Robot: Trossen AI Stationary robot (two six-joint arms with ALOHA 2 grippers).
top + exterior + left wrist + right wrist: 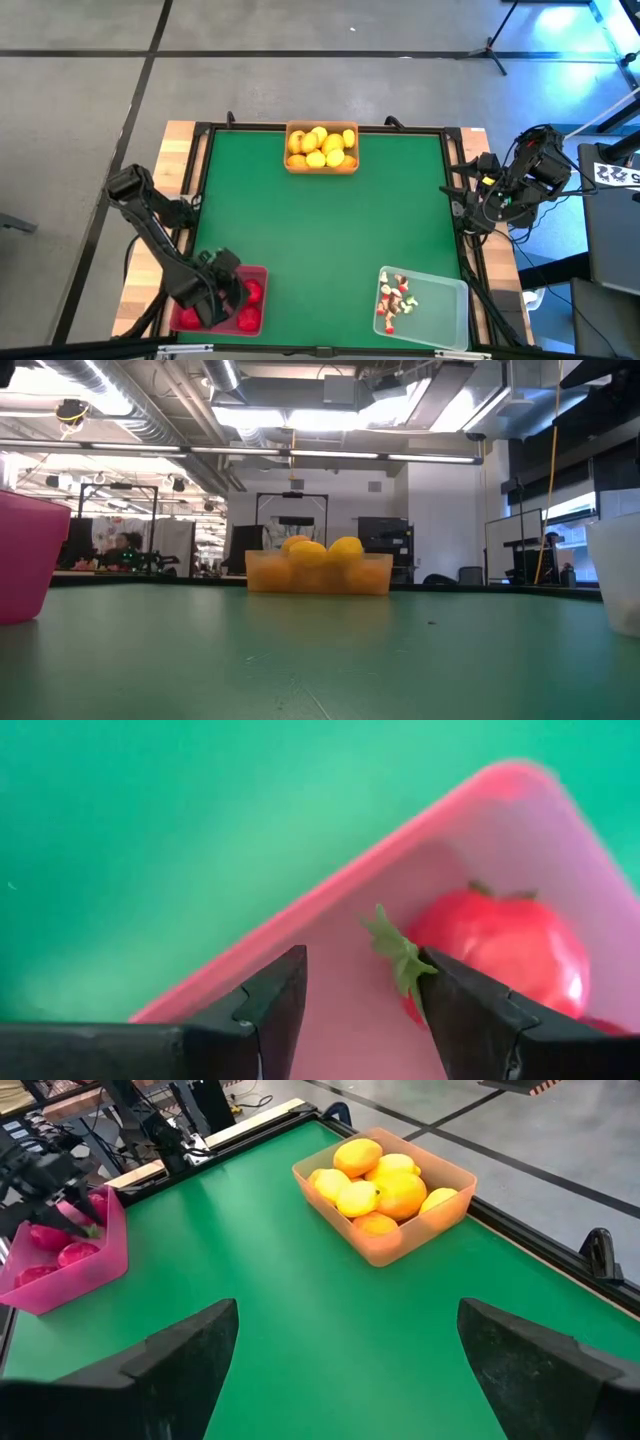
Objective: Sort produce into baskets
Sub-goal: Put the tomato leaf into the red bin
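My left gripper (365, 965) hangs open, pointing steeply down into the red basket (258, 272) at the table's near left. The basket's floor, a green leafy top and a bit of red fruit show between its fingers. A red round fruit (510, 945) with a green leafy top lies in the basket right beside one finger. Other red fruits (250, 292) lie around it. My right gripper (345, 1370) waits open off the table's right edge (470, 205), holding nothing. Yellow and orange fruits (322, 147) fill the orange basket (290, 165) at the far middle. Small whitish-and-red bits (395, 298) lie in the clear basket (445, 300) at the near right. My left gripper stands from above with one finger (470, 1010) right next to the red fruit's leafy top (398, 952). Whether that finger touches the fruit, I cannot tell.
Green table surface (320, 240) stretches between the three baskets. A dark raised frame (455, 170) runs around the table, with cables at the right arm's base. The room behind shows desks and screens.
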